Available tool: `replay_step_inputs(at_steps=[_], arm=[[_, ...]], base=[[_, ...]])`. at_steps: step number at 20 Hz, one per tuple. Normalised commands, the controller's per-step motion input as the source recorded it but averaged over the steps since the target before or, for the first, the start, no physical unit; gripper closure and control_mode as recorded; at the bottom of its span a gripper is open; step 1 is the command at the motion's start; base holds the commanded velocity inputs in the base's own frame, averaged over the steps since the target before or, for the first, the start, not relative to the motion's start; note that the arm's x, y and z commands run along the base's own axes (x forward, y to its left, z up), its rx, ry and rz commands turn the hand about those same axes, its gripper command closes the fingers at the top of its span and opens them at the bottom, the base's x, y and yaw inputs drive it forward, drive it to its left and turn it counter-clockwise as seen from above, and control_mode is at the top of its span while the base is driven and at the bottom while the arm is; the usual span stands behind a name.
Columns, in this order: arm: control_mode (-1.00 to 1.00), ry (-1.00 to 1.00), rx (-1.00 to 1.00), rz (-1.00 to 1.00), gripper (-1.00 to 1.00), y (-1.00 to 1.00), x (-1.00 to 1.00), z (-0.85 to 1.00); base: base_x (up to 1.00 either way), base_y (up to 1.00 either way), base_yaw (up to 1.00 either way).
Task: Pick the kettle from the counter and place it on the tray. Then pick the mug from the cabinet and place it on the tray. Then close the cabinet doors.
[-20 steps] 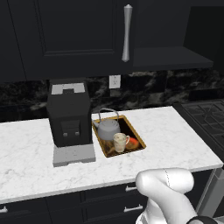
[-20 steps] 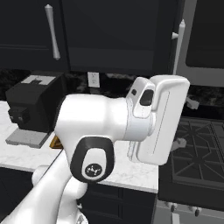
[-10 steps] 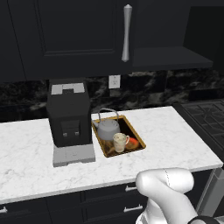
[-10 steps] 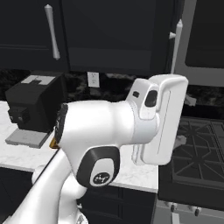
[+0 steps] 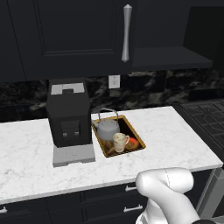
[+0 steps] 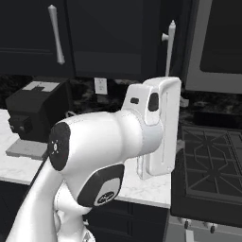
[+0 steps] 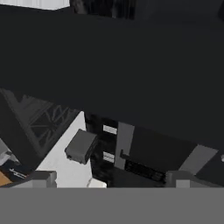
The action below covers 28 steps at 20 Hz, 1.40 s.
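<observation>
The grey kettle and the cream mug both stand on the gold-rimmed tray on the white marble counter. The cabinet's left door is shut, its silver handle hanging vertical. The right door stands open and edge-on, with its handle just above my arm's hand. The dark shelf inside is bare. In the hand view my gripper is open, fingertips far apart, nothing between them, facing a broad black panel.
A big black coffee machine stands left of the tray. A black stove adjoins the counter's right end. Dark drawers with silver handles run below the counter. My white arm blocks much of the right base view.
In the right base view the open right door's handle has shifted left, and my arm's hand has moved left with it. Kettle, mug and tray have not moved.
</observation>
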Motion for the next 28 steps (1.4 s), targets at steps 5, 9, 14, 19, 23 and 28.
replay_step_inputs(at_steps=[5,9,14,19,23,28], arm=[[-1.0,0.12,0.0,0.19,-1.0,0.49,0.28,0.0],[-1.0,0.09,0.0,0.18,-1.0,0.61,0.29,0.0],[-1.0,0.03,0.0,0.2,-1.0,0.59,0.27,-0.04],[-1.0,0.0,0.0,0.25,-1.0,0.53,0.35,-0.04],[-1.0,0.0,-0.01,0.25,-1.0,0.48,0.44,-0.05],[-1.0,0.0,0.0,0.21,-1.0,0.51,0.5,-0.02]], base=[[0.0,0.0,0.0],[0.0,0.0,0.0],[0.0,0.0,0.0],[0.0,0.0,0.0],[0.0,0.0,0.0],[0.0,0.0,0.0]])
